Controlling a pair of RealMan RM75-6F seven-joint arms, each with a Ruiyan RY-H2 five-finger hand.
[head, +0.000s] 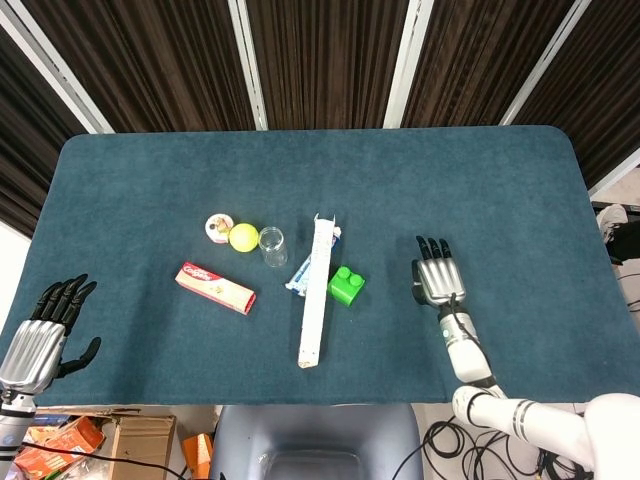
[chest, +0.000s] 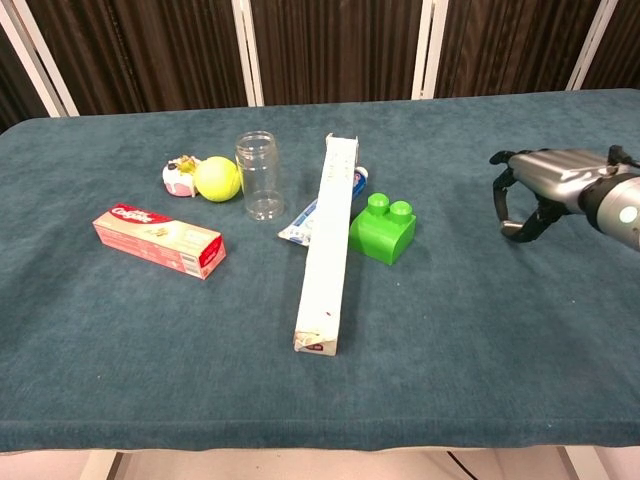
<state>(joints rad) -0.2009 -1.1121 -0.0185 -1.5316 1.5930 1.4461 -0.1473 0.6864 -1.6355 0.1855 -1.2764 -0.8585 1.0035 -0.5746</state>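
Two studs top the green block (chest: 382, 229); right hand (chest: 540, 185) nearby, fingers (chest: 507, 192) apart, empty

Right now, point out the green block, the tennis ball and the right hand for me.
green block (chest: 383, 232), chest view, on its front face.
tennis ball (chest: 217, 179), chest view, middle of the ball.
right hand (head: 437, 281), head view, on the silver back of the hand.

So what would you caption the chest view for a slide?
Right robot hand hovers open above the teal table, apart from a green block, long white box, glass jar and yellow ball.
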